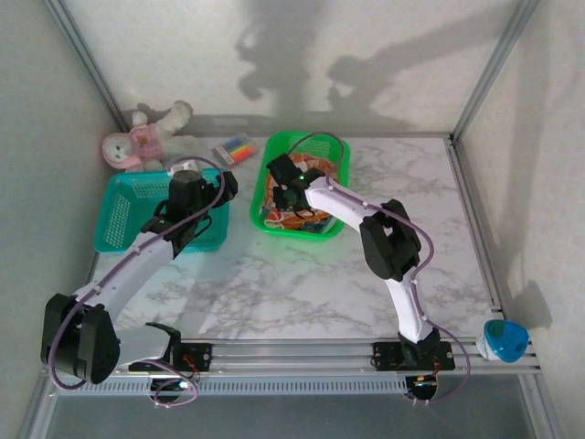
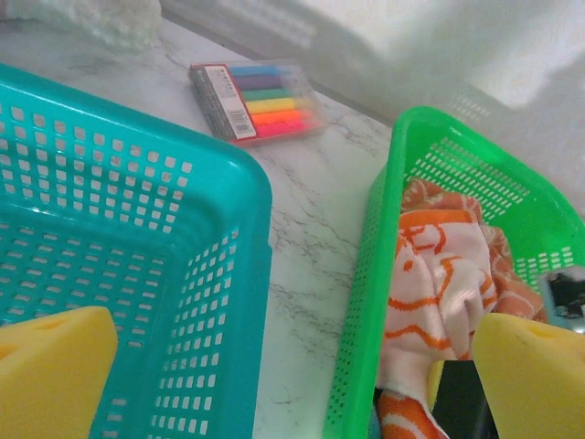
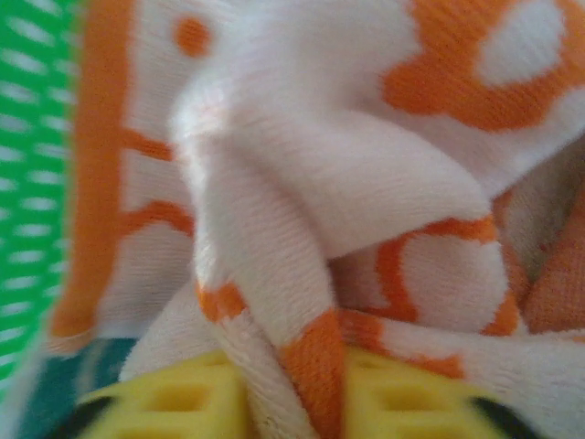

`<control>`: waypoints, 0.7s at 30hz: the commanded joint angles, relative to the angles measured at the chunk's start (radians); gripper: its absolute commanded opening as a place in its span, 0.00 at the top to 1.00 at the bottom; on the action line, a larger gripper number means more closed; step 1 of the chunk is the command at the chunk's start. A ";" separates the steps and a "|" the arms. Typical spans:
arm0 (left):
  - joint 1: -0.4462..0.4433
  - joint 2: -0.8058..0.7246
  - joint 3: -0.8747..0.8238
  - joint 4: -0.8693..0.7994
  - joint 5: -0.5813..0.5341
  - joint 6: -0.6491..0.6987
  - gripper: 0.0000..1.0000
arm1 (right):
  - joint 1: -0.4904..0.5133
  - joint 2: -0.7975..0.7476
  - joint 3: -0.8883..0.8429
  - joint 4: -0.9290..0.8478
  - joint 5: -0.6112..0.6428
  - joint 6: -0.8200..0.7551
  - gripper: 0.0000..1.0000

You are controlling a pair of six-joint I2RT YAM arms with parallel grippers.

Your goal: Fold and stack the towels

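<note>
While the right end effector (image 3: 302, 402) pinches a towel (image 3: 292, 183) in the green basket (image 2: 361, 302), the left end effector (image 2: 292, 375) gapes over a teal basket (image 2: 228, 183), probable markers (image 2: 258, 99) beyond on marble tabletop (image 2: 311, 210)

A white marble-patterned table (image 1: 366, 283) is seen from above, with 2 arms bolted at its 6 o'clock edge. A green basket (image 1: 340, 155) is set toward 12 o'clock, and orange-and-white towels (image 1: 291, 218) are heaped inside it. A teal basket (image 1: 128, 215) is placed just beside it, at its 9 o'clock. A pink-and-white plush toy (image 1: 151, 135) and a pack of coloured markers (image 1: 234, 149) are laid at 11 o'clock, behind the teal basket. The left gripper (image 1: 203, 178) is held over the teal basket's 3 o'clock edge. The right gripper (image 1: 288, 194) is positioned down inside the green basket, on the towels; its jaws are closing on a towel. A blue-and-white object (image 1: 505, 340) is lodged at 4 o'clock.
</note>
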 commanded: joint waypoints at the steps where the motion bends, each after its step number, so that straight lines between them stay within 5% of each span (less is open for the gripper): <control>1: 0.006 -0.029 -0.009 -0.012 -0.030 0.007 0.00 | -0.061 -0.050 -0.080 0.003 0.076 0.029 0.90; 4: 0.007 -0.019 0.005 -0.014 -0.024 0.010 0.01 | -0.141 -0.093 -0.158 0.022 0.086 0.025 1.00; 13: 0.006 0.046 0.066 -0.012 0.008 0.018 0.00 | -0.438 -0.228 -0.398 0.092 0.079 -0.027 1.00; 21: 0.004 0.072 0.072 -0.006 0.026 0.007 0.01 | -0.709 -0.256 -0.440 0.133 0.037 -0.054 1.00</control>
